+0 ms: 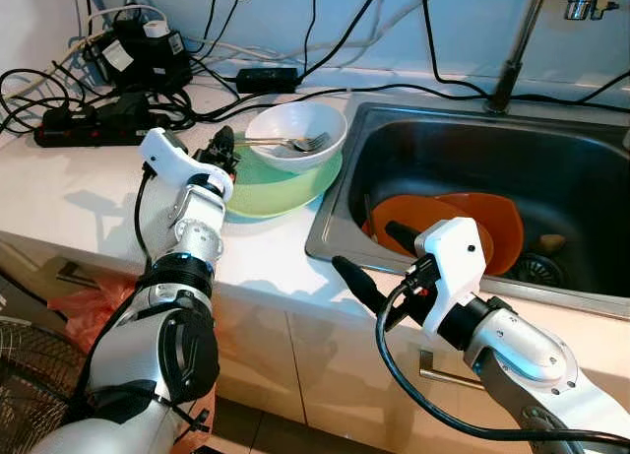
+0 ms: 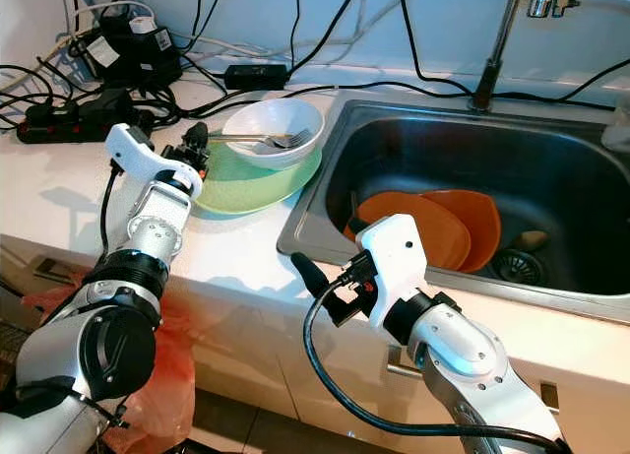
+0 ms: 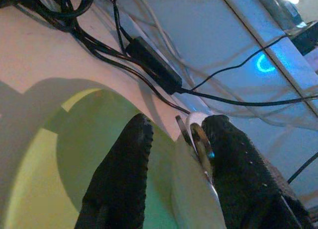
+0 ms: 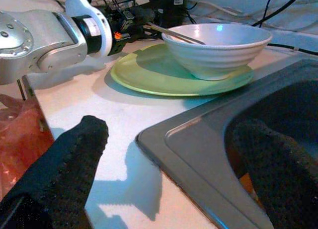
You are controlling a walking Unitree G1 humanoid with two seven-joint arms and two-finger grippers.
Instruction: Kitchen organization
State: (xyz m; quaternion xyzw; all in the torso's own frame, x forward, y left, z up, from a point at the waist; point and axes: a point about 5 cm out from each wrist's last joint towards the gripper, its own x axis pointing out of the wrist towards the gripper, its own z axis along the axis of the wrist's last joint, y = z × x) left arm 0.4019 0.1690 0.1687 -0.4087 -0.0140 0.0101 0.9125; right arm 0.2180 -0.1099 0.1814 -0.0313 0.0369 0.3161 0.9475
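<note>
At the far left of your white table (image 1: 69, 193) you have a tangle of black cables with one black power strip (image 1: 94, 119) and several black power adapters (image 1: 266, 79) near the wall. Moving right, your left hand (image 1: 224, 149) sits at the near-left rim of the single round pale green plate (image 1: 285, 183); its two black fingers (image 3: 121, 174) are parted a little, one over the plate's surface and one beside the handles of two metal utensils, and you cannot tell whether they grip anything. One white ribbed bowl (image 1: 295, 134) stands on that plate, and one metal fork (image 1: 290, 142) and one other metal utensil lie in it, the fork's tines toward the sink side. Your left wrist view gives you a close look at the plate's green surface, the bowl's rim and an adapter on the table behind. Next comes the stainless steel sink (image 1: 472, 159), holding two orange plates (image 1: 463, 223) that overlap on its floor, with one drain strainer (image 1: 536, 269) to their right and one chrome tap (image 1: 517, 50) rising behind. Your right hand (image 1: 379, 257) hovers above the sink's front-left corner, its fingers spread wide and holding nothing. Your right wrist view shows that corner from low down, with the green plate, the bowl and your left arm beyond.
</note>
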